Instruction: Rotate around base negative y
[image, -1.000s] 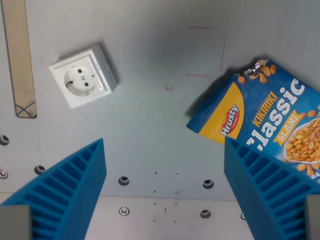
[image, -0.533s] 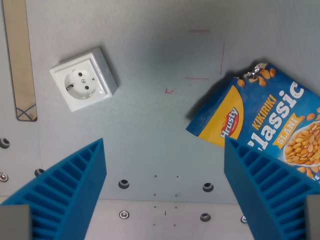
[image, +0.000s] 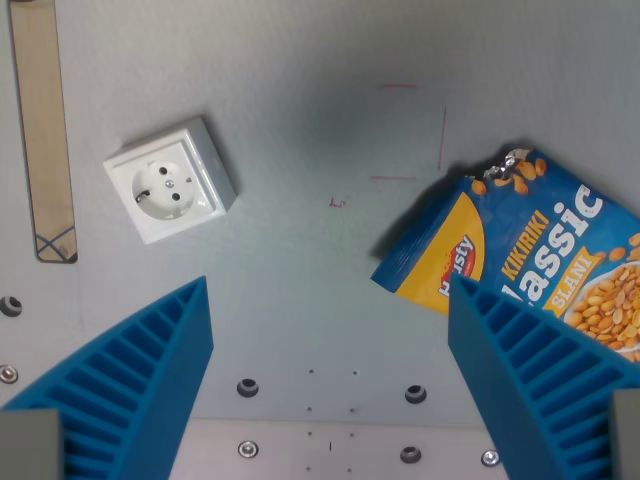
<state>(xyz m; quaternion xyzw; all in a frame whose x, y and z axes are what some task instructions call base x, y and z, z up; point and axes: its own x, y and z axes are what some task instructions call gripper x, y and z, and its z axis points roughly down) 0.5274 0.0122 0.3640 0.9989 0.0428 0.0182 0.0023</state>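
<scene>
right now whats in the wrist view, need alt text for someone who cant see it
Looking down past two open blue ribbed gripper fingers at a grey table, nothing held between them. A white wall socket lies at the wrist view's upper left, a blue peanut bag at the right, partly behind one finger.

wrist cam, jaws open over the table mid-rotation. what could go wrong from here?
1. The peanut bag sits right at the finger on the wrist view's right, which overlaps it in view; a tilt or descent could snag it.
2. The white socket lies loose on the table; a low sweep might knock it.
</scene>
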